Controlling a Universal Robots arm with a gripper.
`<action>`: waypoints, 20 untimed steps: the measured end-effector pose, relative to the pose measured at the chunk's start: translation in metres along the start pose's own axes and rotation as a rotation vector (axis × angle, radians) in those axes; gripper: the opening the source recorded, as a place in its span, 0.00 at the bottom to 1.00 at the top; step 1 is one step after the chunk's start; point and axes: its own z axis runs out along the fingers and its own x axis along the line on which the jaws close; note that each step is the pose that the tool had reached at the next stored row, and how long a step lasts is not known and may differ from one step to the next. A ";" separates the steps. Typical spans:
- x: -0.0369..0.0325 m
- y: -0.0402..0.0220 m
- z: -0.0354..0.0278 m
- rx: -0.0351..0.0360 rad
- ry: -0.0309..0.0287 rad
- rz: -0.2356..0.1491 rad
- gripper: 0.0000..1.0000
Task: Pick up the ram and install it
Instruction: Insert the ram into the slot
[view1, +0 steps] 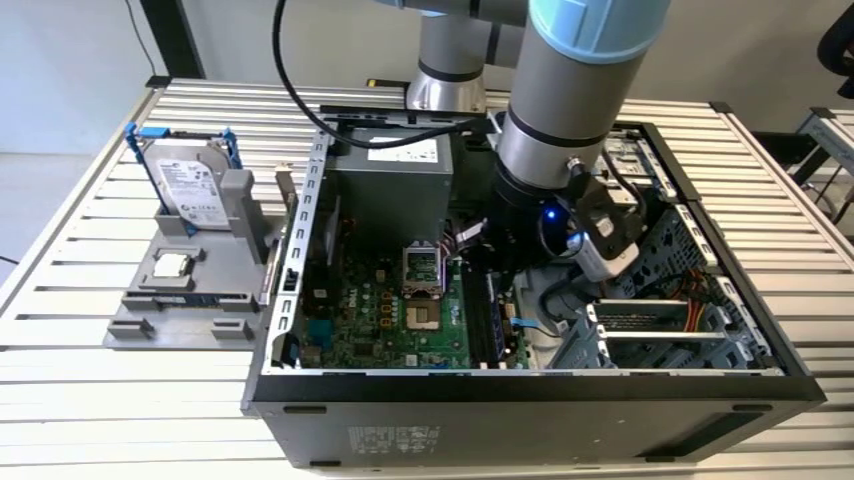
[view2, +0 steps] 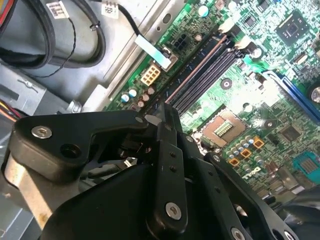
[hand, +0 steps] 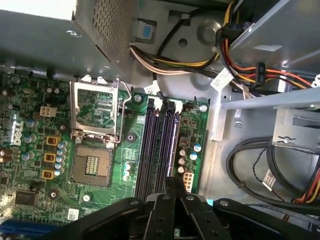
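In both wrist views my gripper (view2: 165, 114) (hand: 173, 183) hangs low over the motherboard's black memory slots (hand: 156, 150) (view2: 210, 70), inside the open computer case (view1: 534, 385). The black fingers (view2: 172, 150) are pressed together. From their tips a thin strip seen edge-on, the ram (view2: 192, 70), runs along the slot nearest the small white connector (view2: 150, 76). I cannot tell how deep it sits in that slot. In the exterior view the arm's wrist (view1: 561, 225) covers this spot.
The open processor socket (hand: 92, 165) with its raised metal frame (hand: 95, 107) lies beside the slots. Cable bundles (hand: 260, 165) and the drive cage (view1: 667, 330) crowd the other side. Outside the case, a grey fixture (view1: 180, 320) holds a hard drive (view1: 187, 185) and a square chip (view1: 171, 265).
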 end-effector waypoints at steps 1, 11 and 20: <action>-0.0001 0.0000 -0.0002 -0.0004 0.0003 -0.012 0.00; -0.0011 -0.0001 -0.0006 -0.0048 0.0026 -0.132 0.00; -0.0020 -0.0003 -0.0007 -0.0099 0.0041 -0.239 0.00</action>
